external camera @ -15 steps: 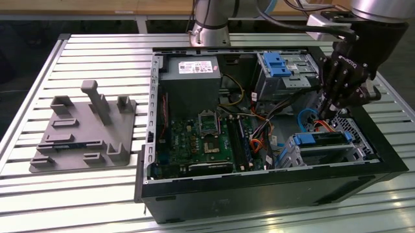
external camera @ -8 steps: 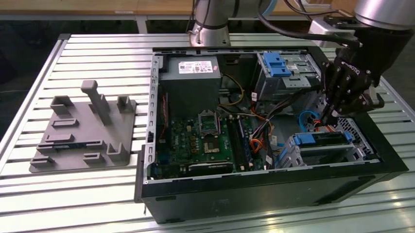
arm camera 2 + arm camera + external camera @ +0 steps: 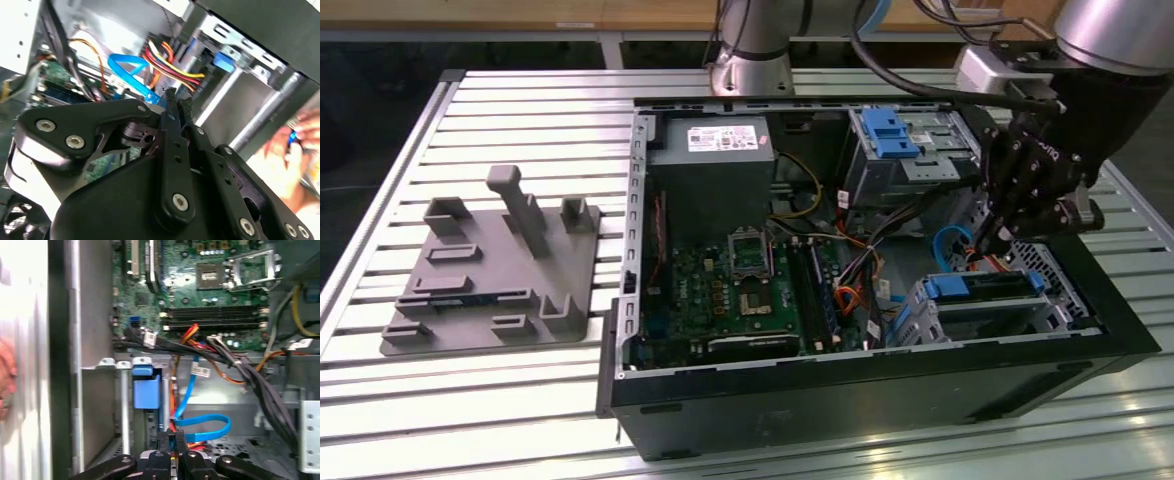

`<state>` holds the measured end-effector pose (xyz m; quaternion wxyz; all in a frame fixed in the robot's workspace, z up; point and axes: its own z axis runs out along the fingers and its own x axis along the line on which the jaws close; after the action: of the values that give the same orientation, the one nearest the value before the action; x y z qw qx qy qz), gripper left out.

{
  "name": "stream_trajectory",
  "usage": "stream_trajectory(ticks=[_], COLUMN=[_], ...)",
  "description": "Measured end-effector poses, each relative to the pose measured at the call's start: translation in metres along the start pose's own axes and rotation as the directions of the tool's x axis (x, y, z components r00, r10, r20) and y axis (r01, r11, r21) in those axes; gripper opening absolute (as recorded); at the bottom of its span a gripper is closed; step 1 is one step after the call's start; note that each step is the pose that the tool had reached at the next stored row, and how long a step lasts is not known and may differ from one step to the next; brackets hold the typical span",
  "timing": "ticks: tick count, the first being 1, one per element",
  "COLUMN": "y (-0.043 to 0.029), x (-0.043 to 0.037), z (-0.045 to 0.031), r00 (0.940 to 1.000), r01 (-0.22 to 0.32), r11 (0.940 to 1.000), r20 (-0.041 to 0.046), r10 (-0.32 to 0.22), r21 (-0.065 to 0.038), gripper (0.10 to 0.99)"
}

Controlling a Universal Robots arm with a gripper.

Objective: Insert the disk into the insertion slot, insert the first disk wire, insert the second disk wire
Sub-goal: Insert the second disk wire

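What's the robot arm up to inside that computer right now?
Pincer shut, down among the cables by the blue flat cable. Disk already seated in the insertion slot. Wire bundle crowds the spot.

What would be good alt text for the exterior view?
A black robot gripper reaches into an open computer case on a slatted metal table, just above a blue-framed disk sitting in its silver drive cage. A grey plastic fixture lies toward the exterior view's left.
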<state>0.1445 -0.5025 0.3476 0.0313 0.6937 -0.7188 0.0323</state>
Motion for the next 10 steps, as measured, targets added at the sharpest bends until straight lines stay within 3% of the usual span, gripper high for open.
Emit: stream_trajectory(ticks=[1,2,10], y=[-0.0002,-0.0004,-0.0014], x=[0.0009,0.0020,0.0174], z=[0.0001,0.0002,0.0020], r00=[0.9999,0.9997,0.9987], r01=[0.000,0.000,0.000], r11=[1.0000,1.0000,1.0000], r20=[0.0147,0.0227,0.0507], r10=[0.000,0.000,0.000], r21=[0.001,0.002,0.001], gripper=[0.161,0.161,0.161])
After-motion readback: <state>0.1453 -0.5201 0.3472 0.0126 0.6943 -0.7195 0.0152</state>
